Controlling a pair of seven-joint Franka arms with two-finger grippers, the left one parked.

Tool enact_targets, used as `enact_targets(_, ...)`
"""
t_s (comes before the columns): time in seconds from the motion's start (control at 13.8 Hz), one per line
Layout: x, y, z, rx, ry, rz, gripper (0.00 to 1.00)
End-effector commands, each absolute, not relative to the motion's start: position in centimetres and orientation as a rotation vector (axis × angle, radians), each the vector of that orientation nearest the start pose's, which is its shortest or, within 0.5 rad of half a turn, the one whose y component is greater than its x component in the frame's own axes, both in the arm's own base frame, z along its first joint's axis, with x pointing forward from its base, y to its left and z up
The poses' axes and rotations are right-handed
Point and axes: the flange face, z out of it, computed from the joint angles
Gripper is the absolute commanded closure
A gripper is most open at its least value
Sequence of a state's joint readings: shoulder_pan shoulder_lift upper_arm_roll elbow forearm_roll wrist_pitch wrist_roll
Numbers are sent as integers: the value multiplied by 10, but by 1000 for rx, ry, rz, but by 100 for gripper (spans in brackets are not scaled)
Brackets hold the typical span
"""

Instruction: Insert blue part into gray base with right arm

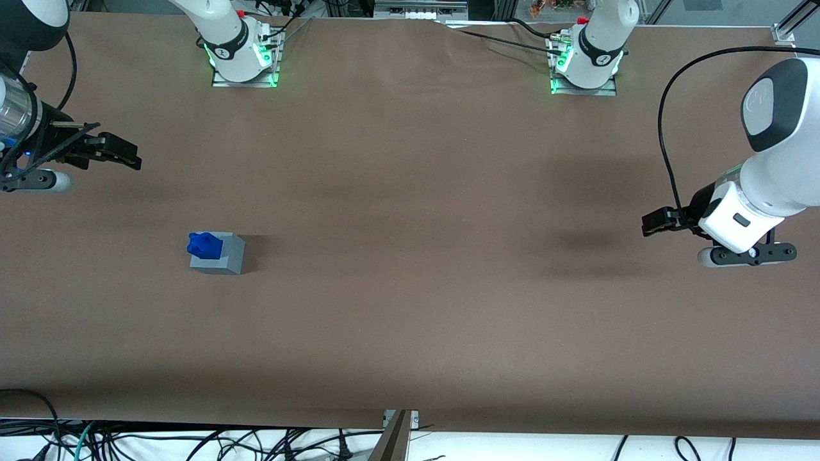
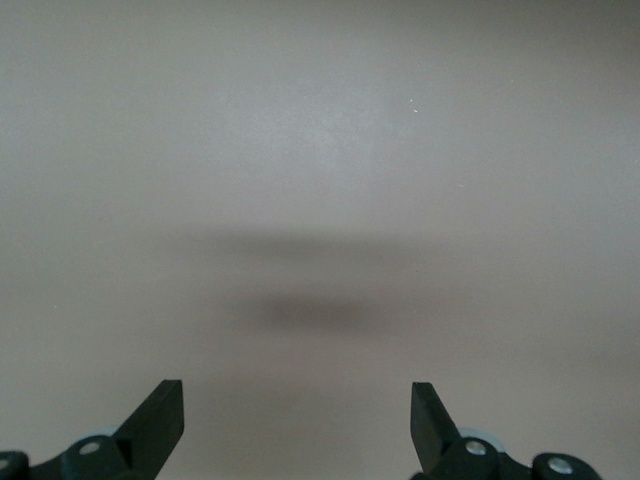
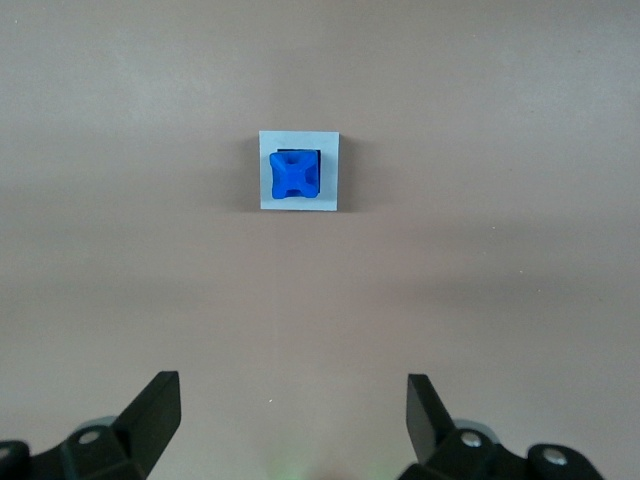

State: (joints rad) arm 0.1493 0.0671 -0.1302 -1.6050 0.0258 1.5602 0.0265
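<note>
The blue part (image 1: 204, 245) sits in the recess of the gray base (image 1: 224, 257), its knobby top standing above the block's top. Both rest on the brown table toward the working arm's end. In the right wrist view the blue part (image 3: 294, 175) fills the square recess of the gray base (image 3: 335, 170). My right gripper (image 1: 131, 159) is high above the table at the working arm's end, farther from the front camera than the base and well apart from it. It is open and empty, with its fingertips (image 3: 160, 398) spread wide.
The brown table cover (image 1: 410, 256) spans most of the view. Two arm bases with green lights (image 1: 243, 61) stand at the table edge farthest from the front camera. Cables (image 1: 192, 442) lie below the table's front edge.
</note>
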Motion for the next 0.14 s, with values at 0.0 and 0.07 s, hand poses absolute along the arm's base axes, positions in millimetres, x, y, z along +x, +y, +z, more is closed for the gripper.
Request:
enact_targets(0.0, 572, 14, 578, -3127, 4, 151, 0)
enact_targets(0.07, 573, 13, 578, -3127, 4, 148, 0)
